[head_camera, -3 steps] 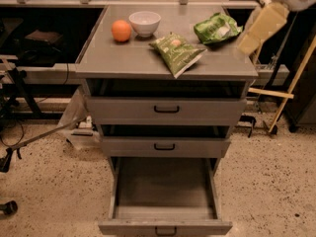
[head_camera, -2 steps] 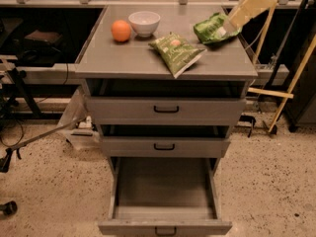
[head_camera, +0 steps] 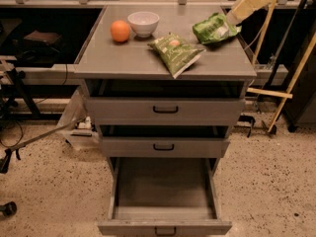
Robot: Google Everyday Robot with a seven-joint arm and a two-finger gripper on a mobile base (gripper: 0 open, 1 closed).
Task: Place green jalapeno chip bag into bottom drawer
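Observation:
The green jalapeno chip bag point(head_camera: 175, 53) is olive-green and patterned with a small orange spot. It lies flat near the front middle of the cabinet top point(head_camera: 118, 58). The bottom drawer point(head_camera: 165, 189) is pulled fully out and holds nothing. My gripper point(head_camera: 234, 16), at the end of a cream arm, comes in from the upper right. It hangs over the back right of the cabinet top, by the brighter green bag point(head_camera: 213, 28), and well apart from the jalapeno bag.
An orange point(head_camera: 120, 31) and a white bowl point(head_camera: 143, 22) sit at the back left of the top. The two upper drawers point(head_camera: 165, 110) are slightly open. Wooden poles point(head_camera: 291, 83) lean to the right of the cabinet. Cables and a frame stand at the left.
My arm has swung from the cabinet's right edge leftwards and up in the frame, ending over the bright green bag. The bags, orange, bowl and drawers have not moved.

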